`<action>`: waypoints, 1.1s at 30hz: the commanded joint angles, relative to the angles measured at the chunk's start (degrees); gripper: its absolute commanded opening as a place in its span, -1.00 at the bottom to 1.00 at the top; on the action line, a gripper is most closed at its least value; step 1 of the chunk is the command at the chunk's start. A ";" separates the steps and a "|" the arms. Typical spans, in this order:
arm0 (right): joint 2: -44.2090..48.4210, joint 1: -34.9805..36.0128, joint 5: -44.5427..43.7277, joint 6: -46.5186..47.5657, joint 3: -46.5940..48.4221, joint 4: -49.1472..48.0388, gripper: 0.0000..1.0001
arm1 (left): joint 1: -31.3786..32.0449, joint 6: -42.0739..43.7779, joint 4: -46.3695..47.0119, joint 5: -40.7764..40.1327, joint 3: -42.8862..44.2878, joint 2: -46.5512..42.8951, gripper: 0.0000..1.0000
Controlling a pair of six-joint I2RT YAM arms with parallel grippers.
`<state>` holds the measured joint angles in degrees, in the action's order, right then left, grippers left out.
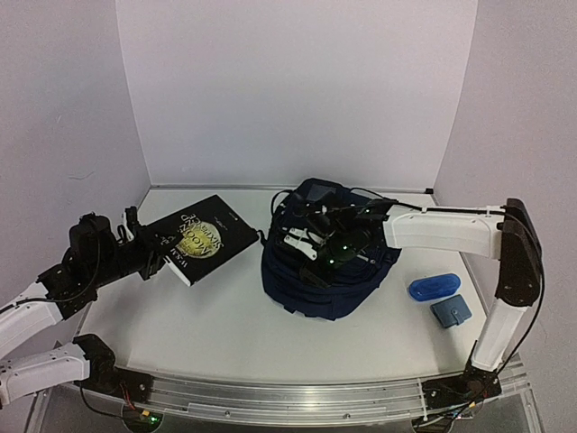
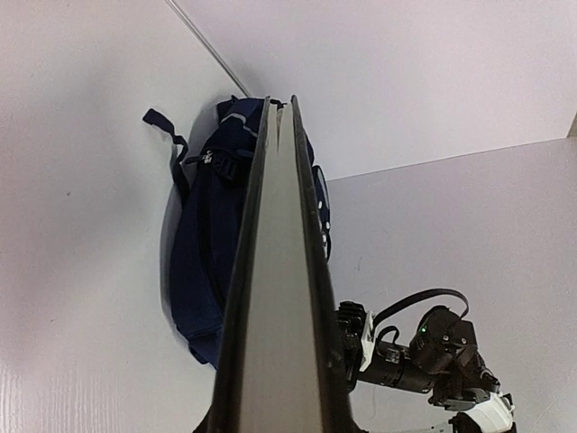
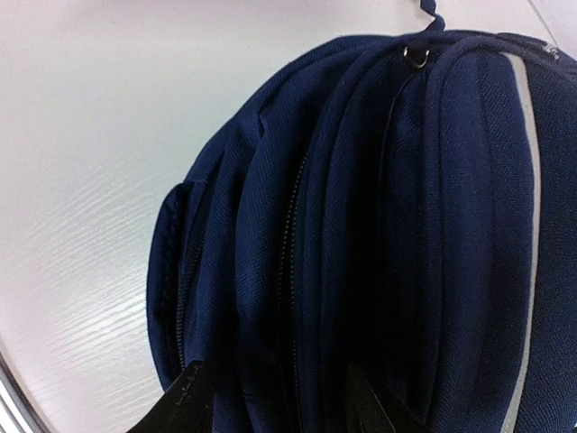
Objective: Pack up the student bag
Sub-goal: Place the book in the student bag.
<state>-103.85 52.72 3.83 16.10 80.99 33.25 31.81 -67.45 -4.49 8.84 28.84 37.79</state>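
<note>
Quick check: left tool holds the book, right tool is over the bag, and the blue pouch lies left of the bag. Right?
Not quite. The pouch lies to the right of the bag, on the right arm's side, as the top view shows. The rest stands: the left tool holds the book, and the right tool is over the bag.

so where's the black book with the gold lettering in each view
top external: the black book with gold lettering lies left of centre, tilted, cover up, just left of the bag.
left wrist: the same book, seen edge-on, runs up the middle of the picture from the bottom edge.
right wrist: not in it.
shared landmark: the navy blue fabric backpack, which shows in all three views.
</note>
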 commanded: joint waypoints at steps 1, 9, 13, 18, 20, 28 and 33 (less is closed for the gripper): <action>-2.37 0.52 -7.13 1.91 2.69 0.42 -0.07 | -0.17 -0.82 5.90 -0.45 1.42 -2.03 -1.00; -0.56 0.48 -9.49 0.54 6.02 0.74 -0.73 | -0.18 -0.35 4.93 2.52 1.11 -2.55 -0.99; 1.16 0.53 -9.53 0.55 8.09 1.74 -1.00 | -0.17 0.12 3.20 3.23 0.81 -3.61 -0.99; 2.79 0.52 -10.01 1.27 10.09 2.16 -1.00 | -0.19 0.97 4.06 6.40 0.53 -3.21 -0.99; 3.12 0.53 -10.15 1.39 11.50 2.12 -1.00 | -0.17 1.29 6.49 9.23 0.28 -2.39 -1.00; 2.14 -0.06 -8.91 1.05 20.51 2.21 -1.00 | -0.08 0.58 20.47 22.65 -0.66 6.26 -1.00; 0.12 -0.12 -6.09 -0.29 27.21 3.04 -1.00 | -0.11 0.31 27.34 23.34 -0.70 11.56 -1.00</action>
<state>-104.26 52.00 -5.38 17.19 100.52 40.48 31.83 -66.96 5.27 28.29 26.80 47.19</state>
